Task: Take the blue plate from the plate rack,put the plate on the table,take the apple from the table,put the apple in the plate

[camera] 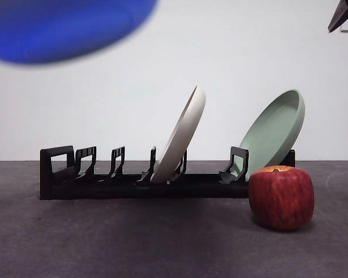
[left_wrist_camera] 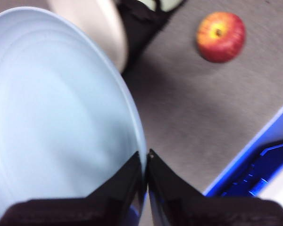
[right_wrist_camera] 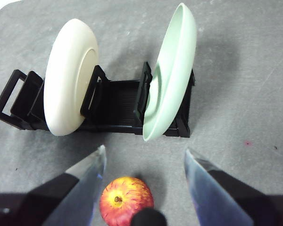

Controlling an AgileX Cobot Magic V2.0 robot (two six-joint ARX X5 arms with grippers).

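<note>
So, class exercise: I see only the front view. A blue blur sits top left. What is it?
Observer: The blue plate, clear of the plate rack; the left gripper is shut on its rim.
Operator: And the right gripper?
Observer: The right gripper hangs open above the apple, apart from it.
Operator: Which plates remain racked?
Observer: The cream-white plate and the sage-green plate, leaning in separate slots.

The table (camera: 162,243) is a flat, dark grey, slightly textured surface. The black plate rack (camera: 133,174) rests directly on it. The apple (camera: 281,197) stands on the table just beside the rack's end.
</note>
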